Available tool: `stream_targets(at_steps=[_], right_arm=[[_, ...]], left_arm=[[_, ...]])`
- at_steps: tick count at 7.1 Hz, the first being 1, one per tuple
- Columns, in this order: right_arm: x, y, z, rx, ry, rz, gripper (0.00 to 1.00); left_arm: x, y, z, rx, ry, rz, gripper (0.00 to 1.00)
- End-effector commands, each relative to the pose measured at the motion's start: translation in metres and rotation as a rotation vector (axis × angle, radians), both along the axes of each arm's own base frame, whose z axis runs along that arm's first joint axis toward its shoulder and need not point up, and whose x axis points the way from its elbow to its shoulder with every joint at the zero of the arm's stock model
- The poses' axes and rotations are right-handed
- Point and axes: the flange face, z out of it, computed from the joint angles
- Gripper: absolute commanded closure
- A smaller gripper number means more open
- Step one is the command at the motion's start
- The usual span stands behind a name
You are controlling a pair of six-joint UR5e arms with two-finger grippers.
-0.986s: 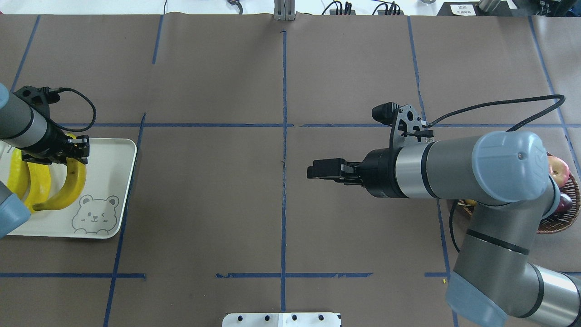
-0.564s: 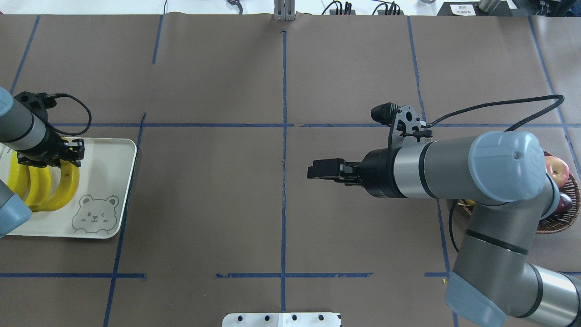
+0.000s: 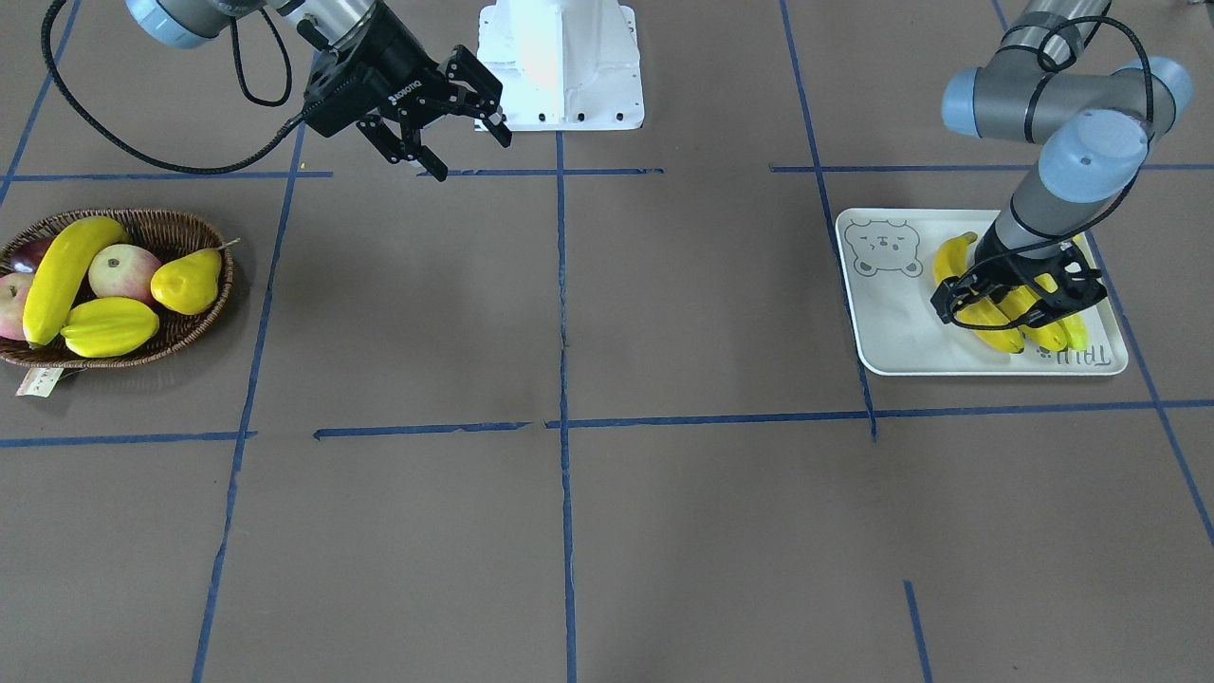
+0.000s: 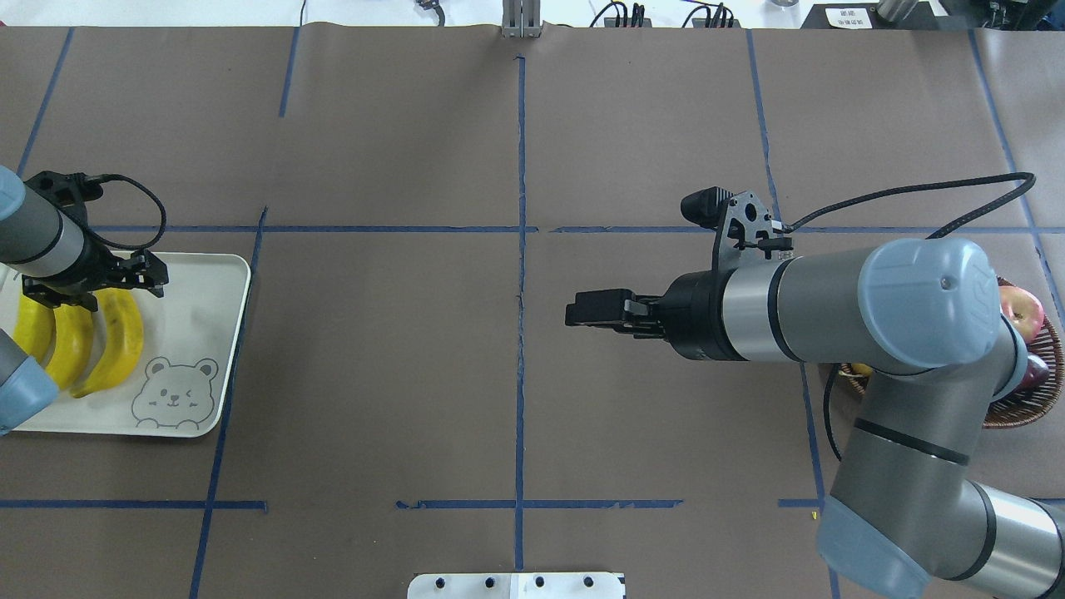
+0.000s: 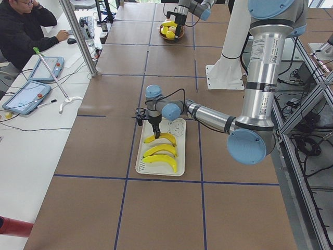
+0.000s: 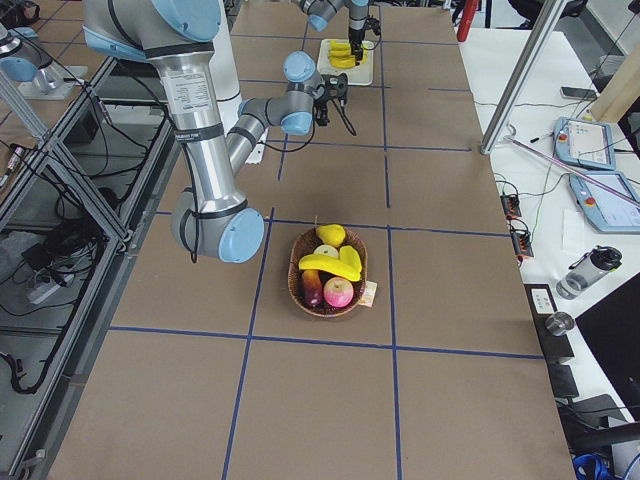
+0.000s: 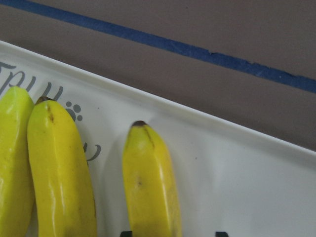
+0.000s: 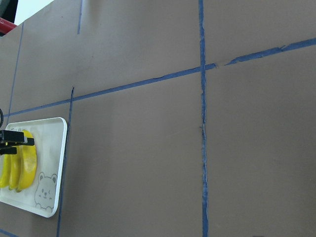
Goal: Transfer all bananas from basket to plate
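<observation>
Three bananas (image 4: 116, 349) lie side by side on the white bear-print plate (image 4: 200, 333), also in the front view (image 3: 958, 256) and left wrist view (image 7: 150, 182). My left gripper (image 4: 104, 287) hangs just over their far ends, open, jaws spread around the newest banana and holding nothing; it shows in the front view (image 3: 1020, 299) too. One banana (image 3: 62, 266) lies in the wicker basket (image 3: 190, 323). My right gripper (image 3: 471, 155) is open and empty, in the air over the table's middle (image 4: 582, 312), far from the basket.
The basket also holds two apples (image 3: 119, 270), a yellow pear (image 3: 185, 280), a starfruit (image 3: 109, 324) and a dark fruit. My right arm covers most of the basket (image 4: 1032, 399) in the overhead view. Blue tape lines cross the brown table. A person sits beyond the table's far side (image 5: 23, 26).
My left gripper lowered the banana it held onto the plate beside the other two and opened. The right arm has barely moved.
</observation>
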Motion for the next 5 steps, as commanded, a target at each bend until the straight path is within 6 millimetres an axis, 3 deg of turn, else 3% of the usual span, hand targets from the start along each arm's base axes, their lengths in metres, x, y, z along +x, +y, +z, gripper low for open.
stream_targets(at_steps=[1, 2, 3, 5], right_arm=[[0.013, -0.015, 0.008, -0.036, 0.057, 0.018, 0.00], [0.036, -0.038, 0.018, -0.084, 0.113, 0.029, 0.00], [0.069, -0.045, 0.037, -0.117, 0.147, 0.026, 0.00], [0.150, -0.014, 0.113, -0.051, 0.298, 0.019, 0.00]], left_arm=[[0.005, 0.000, -0.045, 0.068, 0.066, 0.007, 0.00], [0.004, 0.001, -0.069, 0.102, 0.094, 0.007, 0.00], [0.007, -0.003, -0.086, 0.121, 0.114, 0.001, 0.00], [0.011, -0.007, -0.112, 0.136, 0.132, -0.004, 0.00]])
